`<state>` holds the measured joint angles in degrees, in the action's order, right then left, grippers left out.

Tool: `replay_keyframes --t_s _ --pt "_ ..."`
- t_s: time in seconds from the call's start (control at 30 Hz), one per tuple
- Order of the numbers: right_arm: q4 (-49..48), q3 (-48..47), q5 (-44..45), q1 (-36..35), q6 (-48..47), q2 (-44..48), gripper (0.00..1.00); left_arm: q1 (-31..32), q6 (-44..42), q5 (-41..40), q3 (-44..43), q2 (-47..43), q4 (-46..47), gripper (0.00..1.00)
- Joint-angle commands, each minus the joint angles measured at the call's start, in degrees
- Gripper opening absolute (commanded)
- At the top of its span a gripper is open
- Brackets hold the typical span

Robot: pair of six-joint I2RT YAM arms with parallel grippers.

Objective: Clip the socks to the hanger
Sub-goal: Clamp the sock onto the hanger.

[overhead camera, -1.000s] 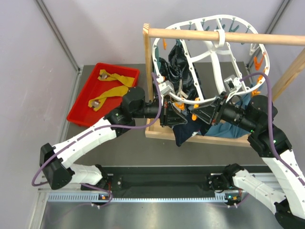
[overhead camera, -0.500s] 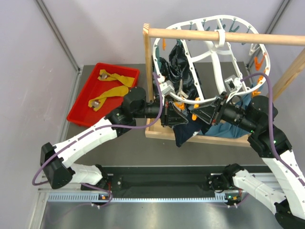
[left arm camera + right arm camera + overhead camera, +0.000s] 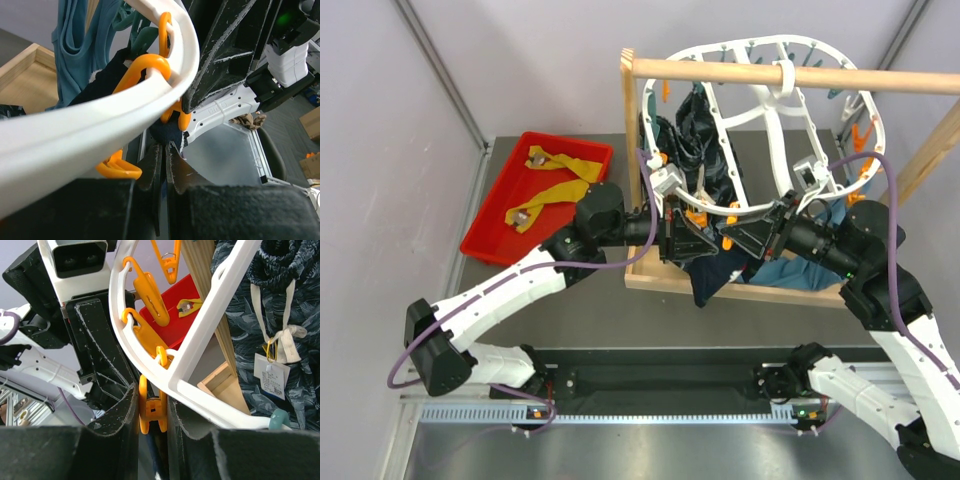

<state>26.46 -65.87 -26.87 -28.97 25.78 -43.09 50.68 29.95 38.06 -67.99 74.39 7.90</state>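
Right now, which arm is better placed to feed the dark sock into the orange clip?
Left, probably: the left gripper is pinching the navy sock just under the orange peg, while the right gripper squeezes that peg.

The hanger [image 3: 760,113] has shifted a little — only slightly.

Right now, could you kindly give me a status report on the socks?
Left tool shut on navy sock. Right tool squeezing orange peg on hanger. Yellow socks in red tray.
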Motion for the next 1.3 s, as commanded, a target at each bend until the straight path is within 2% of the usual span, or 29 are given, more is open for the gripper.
replay_keyframes --t_s 0.0,0.2,0.4,0.53,0.7,0.73,0.83,0.87,0.97,1.0,1.1,1.13,1.23,1.27 --pt "3.5 1.4 -3.4 -0.3 0.1 0.3 0.00 0.1 1.2 -1.7 0.7 -2.7 12.3 0.00" --pt "3.4 1.4 -3.2 -0.2 0.4 0.6 0.00 0.1 6.5 -6.6 5.7 -4.2 21.4 0.00" --pt "3.5 1.4 -3.0 -0.3 0.6 0.8 0.01 0.1 8.3 -7.6 6.5 -3.9 24.3 0.00" --pt "3.7 1.4 -3.0 -0.3 0.5 1.0 0.24 0.1 8.3 -7.2 6.4 -3.8 23.6 0.00" --pt "3.9 1.1 -2.8 -0.2 0.6 1.2 0.41 0.3 8.4 -5.8 5.6 -2.9 22.2 0.00" --pt "3.9 0.9 -2.7 -0.2 0.4 1.3 0.48 0.3 8.3 -5.7 5.4 -2.8 21.0 0.00" --pt "4.4 0.6 -2.3 -0.2 0.2 1.5 0.53 0.3 7.8 -4.8 4.7 -2.1 19.6 0.02" --pt "4.6 0.3 -2.2 -0.2 0.1 1.5 0.54 0.3 7.6 -4.5 4.6 -2.1 19.0 0.04" --pt "5.4 -0.4 -2.0 -0.3 -0.2 1.6 0.58 0.4 6.3 -4.3 4.4 -2.0 16.8 0.18" --pt "5.9 -0.7 -1.8 -0.2 -0.5 1.5 0.60 0.4 5.7 -4.2 4.3 -2.1 16.2 0.28" --pt "8.8 -2.4 -0.7 -0.2 -2.0 1.6 0.66 0.4 2.8 -4.4 4.3 -2.8 12.3 0.45" --pt "9.8 -3.0 -0.4 -0.3 -3.1 1.7 0.68 0.4 1.9 -4.5 4.2 -3.0 11.1 0.56" --pt "13.8 -5.1 0.2 -0.2 -5.6 1.4 0.74 0.4 -2.1 -6.4 3.9 -4.3 5.4 0.66" --pt "15.8 -5.8 0.0 -0.2 -6.3 1.3 0.75 0.5 -4.0 -7.3 3.9 -4.8 3.8 0.66"
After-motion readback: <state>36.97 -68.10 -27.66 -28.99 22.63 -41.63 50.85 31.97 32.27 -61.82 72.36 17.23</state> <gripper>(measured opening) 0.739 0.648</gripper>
